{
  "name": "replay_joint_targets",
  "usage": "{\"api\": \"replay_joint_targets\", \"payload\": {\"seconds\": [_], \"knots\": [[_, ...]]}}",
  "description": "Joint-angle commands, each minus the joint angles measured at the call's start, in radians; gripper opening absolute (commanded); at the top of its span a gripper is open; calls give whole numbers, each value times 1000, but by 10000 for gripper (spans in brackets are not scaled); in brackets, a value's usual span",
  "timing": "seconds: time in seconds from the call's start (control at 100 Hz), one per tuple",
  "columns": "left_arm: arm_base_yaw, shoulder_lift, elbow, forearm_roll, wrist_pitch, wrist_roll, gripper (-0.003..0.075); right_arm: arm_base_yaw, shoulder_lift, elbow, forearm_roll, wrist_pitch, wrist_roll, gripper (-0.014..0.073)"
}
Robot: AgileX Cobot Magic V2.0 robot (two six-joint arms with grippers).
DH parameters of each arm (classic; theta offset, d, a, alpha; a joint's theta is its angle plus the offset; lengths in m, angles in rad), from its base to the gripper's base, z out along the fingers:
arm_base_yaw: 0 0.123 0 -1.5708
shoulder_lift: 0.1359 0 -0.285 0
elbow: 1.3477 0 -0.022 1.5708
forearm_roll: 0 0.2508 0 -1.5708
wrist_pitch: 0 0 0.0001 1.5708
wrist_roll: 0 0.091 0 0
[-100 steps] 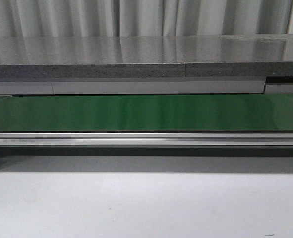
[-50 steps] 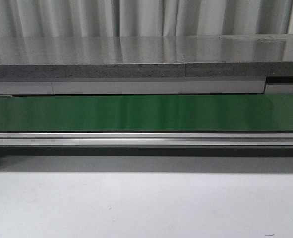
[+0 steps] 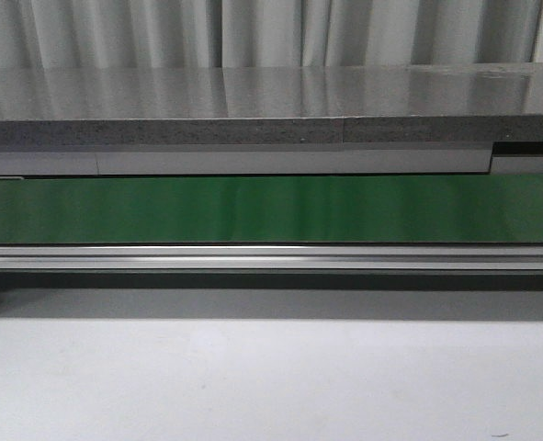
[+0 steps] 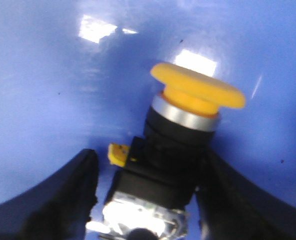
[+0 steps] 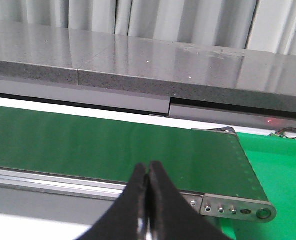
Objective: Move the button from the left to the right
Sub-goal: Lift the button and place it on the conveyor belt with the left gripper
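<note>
Nothing has moved in the front view since the earlier frames: we see the same green conveyor belt under the grey stone ledge. Our left gripper has its black fingers spread on either side of the button over a blue surface; contact unclear. Our right gripper is pinched closed and empty, just before the belt's end.
</note>
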Motion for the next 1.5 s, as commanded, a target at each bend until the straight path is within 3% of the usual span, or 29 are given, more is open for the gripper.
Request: {"api": "replay_joint_targets", "payload": {"seconds": [0.0, 0.1, 0.19, 0.5, 0.65, 1.01, 1.08, 1.15, 1.369, 1.489], "knots": [[1, -46, -26, -13, -16, -3, 202, -5, -16, 1, -11, -82, -3, -68], [1, -48, -27, -13, 0, -1, 71, -5, -16, 1, -11, -82, -3, -68], [1, -61, -42, -13, 29, -1, 6, -5, -16, 1, -11, -82, -3, -68], [-7, -211, -103, -96, 73, 39, 5, -5, -16, 1, -11, -82, -3, -68], [-67, -258, -103, -175, 73, 104, 5, -5, -16, 1, -11, -82, -3, -68], [-226, -241, -103, -177, 67, 104, 10, -5, -16, 1, -11, -82, -3, -68], [-234, -229, -103, -177, 67, 104, 51, -5, -16, 1, -11, -82, -3, -68], [-238, -220, -103, -181, 67, 104, 139, -5, -16, 1, -11, -82, -3, -68], [-243, -222, -103, -197, 58, 106, 583, -5, -16, 1, -11, -82, -3, -68], [-249, -226, -103, -195, 58, 107, 655, -5, -16, 1, -11, -82, -3, -68]]}}
